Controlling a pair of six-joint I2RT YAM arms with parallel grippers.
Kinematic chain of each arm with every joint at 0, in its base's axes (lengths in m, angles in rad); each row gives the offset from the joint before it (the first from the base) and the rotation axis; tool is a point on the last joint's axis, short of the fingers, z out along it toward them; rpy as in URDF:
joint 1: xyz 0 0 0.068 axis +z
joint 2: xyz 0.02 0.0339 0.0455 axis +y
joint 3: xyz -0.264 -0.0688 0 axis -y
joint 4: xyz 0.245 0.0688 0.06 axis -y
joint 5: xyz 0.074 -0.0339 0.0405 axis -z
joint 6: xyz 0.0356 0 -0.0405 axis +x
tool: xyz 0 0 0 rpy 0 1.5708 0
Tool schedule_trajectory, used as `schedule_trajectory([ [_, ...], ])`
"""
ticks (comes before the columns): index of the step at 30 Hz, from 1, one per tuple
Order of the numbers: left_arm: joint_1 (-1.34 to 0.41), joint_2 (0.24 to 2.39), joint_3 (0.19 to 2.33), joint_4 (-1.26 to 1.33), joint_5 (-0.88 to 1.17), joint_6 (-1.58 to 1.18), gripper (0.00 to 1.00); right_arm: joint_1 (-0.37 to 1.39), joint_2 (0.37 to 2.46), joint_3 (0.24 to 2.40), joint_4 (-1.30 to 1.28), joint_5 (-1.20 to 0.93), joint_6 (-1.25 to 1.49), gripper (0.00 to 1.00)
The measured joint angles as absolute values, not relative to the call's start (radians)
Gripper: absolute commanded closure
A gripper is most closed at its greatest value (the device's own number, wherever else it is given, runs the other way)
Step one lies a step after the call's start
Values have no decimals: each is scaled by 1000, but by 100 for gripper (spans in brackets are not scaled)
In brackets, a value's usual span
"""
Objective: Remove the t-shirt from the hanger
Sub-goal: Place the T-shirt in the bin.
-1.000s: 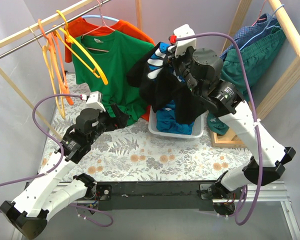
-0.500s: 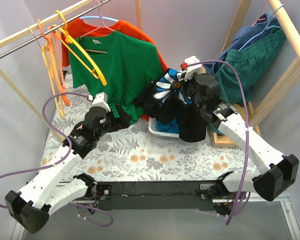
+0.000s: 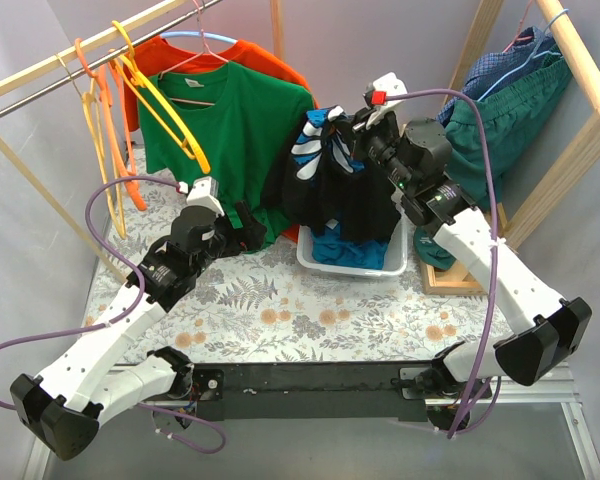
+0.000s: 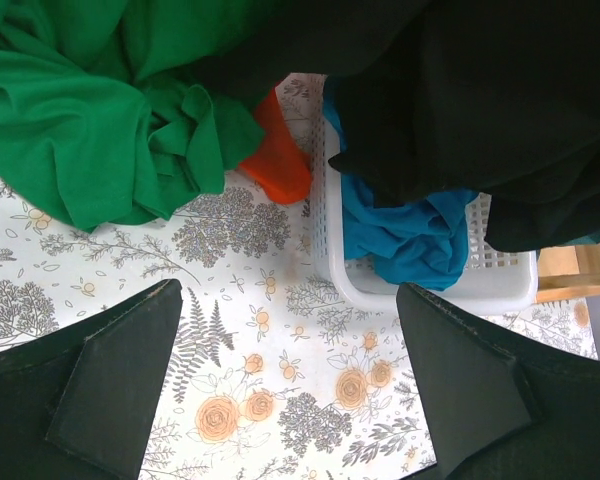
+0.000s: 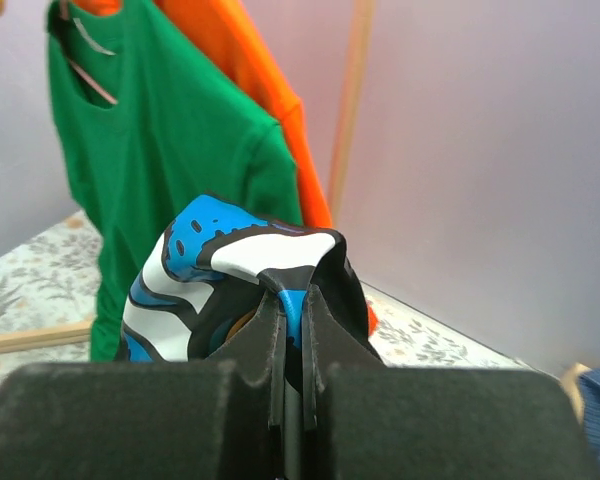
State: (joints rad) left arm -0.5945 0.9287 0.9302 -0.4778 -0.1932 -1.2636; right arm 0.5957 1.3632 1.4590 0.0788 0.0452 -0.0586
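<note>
Cloth this soft sags from any pinch; my right gripper [image 5: 292, 297] is clamped on the black t-shirt [image 3: 345, 205] dangling over the white basket [image 3: 390, 268]; left gripper [image 4: 288, 330] gapes empty; I'd grip near the collar.

The basket [image 3: 352, 269] sits on the bench [image 3: 310, 320], at 1 o'clock from the middle, with a cloth [image 4: 410, 235] inside. The t-shirt [image 3: 340, 200] hangs from my right gripper [image 3: 357, 125], just above the basket. My left gripper [image 3: 249, 228] is at the basket's 9 o'clock, near the front shirt [image 3: 230, 130] on the rail [image 3: 80, 75]. A back shirt [image 3: 270, 60] hangs behind it. Bare hangers [image 3: 110, 130] hang at 10 o'clock. More clothes [image 3: 500, 110] hang at 2 o'clock.
</note>
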Motion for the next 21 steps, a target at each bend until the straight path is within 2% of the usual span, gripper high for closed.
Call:
schedule_trajectory([
  [5,-595,926,928,-477,-197,-1264,11,595,1360,1427,122,-3,-25,99],
  [10,-596,908,923,-476,-198,-1264,11,571,1217,1137,207,67,13,99],
  [15,-596,900,923,-462,-197,-1259,11,440,1040,841,215,134,59,99],
  [21,-599,902,911,-451,-194,-1254,11,299,884,704,202,159,93,99],
])
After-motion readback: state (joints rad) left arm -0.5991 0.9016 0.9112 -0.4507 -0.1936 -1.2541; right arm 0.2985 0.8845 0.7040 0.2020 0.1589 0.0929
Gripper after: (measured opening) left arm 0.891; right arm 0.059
